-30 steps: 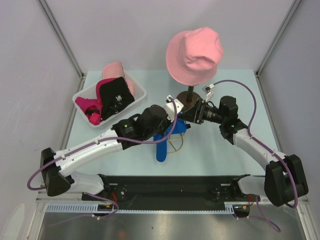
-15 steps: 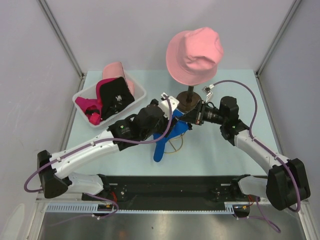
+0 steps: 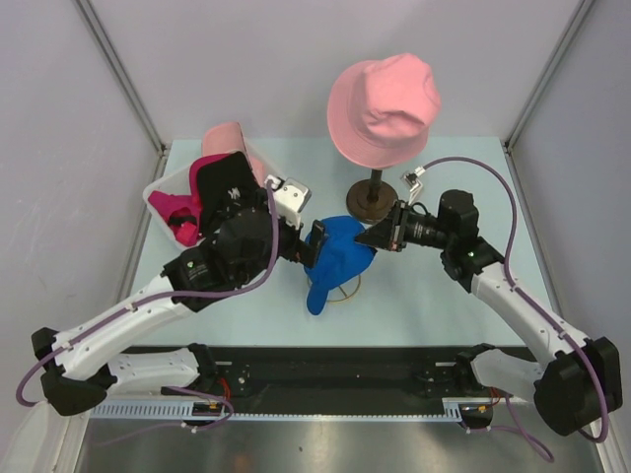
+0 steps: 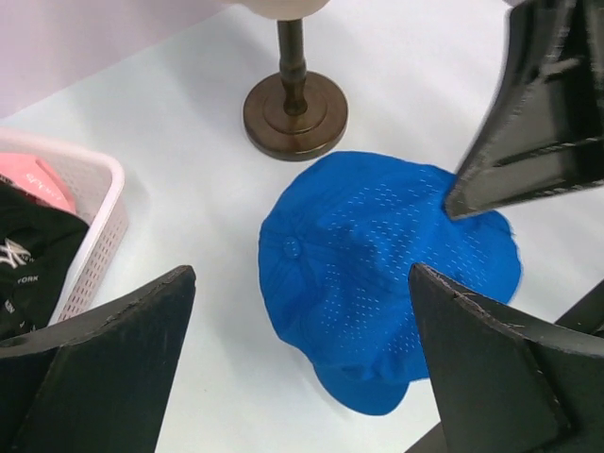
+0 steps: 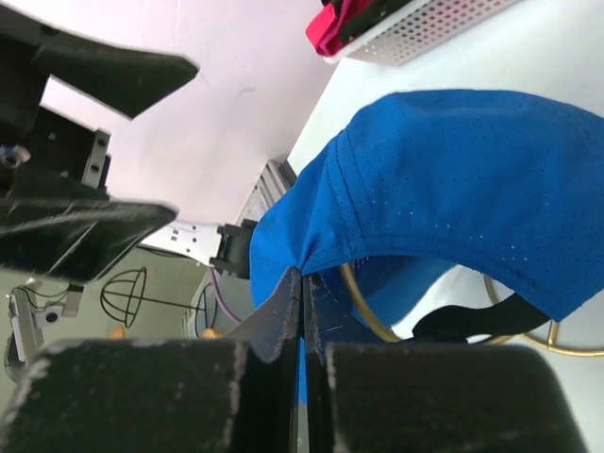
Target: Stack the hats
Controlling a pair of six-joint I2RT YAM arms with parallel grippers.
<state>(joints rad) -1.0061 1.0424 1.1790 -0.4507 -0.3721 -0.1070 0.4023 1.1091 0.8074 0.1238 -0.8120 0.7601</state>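
Observation:
A royal-blue cap rests on a gold wire stand at the table's middle. My right gripper is shut on the cap's right edge, with the fabric pinched between its fingertips. My left gripper hangs open just left of the cap, which lies below its spread fingers untouched. A salmon-pink bucket hat sits on the stand at the back. Magenta and light-pink caps lie in the basket.
The white basket at the back left also holds a black cap. The mannequin stand's dark round base stands just behind the blue cap. Frame posts and grey walls close in the table's sides.
My left gripper let go of the blue cap, opened wide and drew back to the left. My right gripper closed on the cap's right edge.

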